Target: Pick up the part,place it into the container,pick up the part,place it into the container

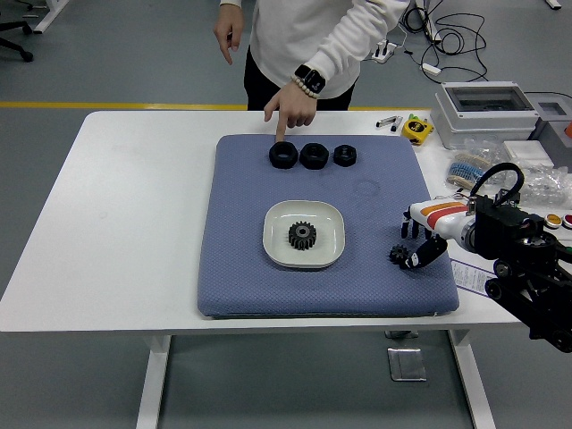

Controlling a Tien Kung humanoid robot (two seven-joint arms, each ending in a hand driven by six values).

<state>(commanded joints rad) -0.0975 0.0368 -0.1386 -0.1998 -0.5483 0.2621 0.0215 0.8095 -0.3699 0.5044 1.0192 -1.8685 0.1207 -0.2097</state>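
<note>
A dark toothed gear (pixel 302 235) lies in the white dish (pixel 273 241) at the middle of the blue-grey mat (pixel 241 268). Three black round parts stand in a row at the mat's far side: left (pixel 282 155), middle (pixel 314 155), right (pixel 344 155). A person's hand (pixel 284 113) points a finger down at the left one. My right hand (pixel 412 245) hovers over the mat's right edge, well right of the dish. Its fingers are loosely bent and close on a small black gear. The left arm does not show.
Right of the mat are a grey lidded box (pixel 485 109), a yellow tape measure (pixel 416 129), bags of small parts (pixel 478 166) and a paper sheet (pixel 465 268). The person stands at the far edge. The table's left half is bare white.
</note>
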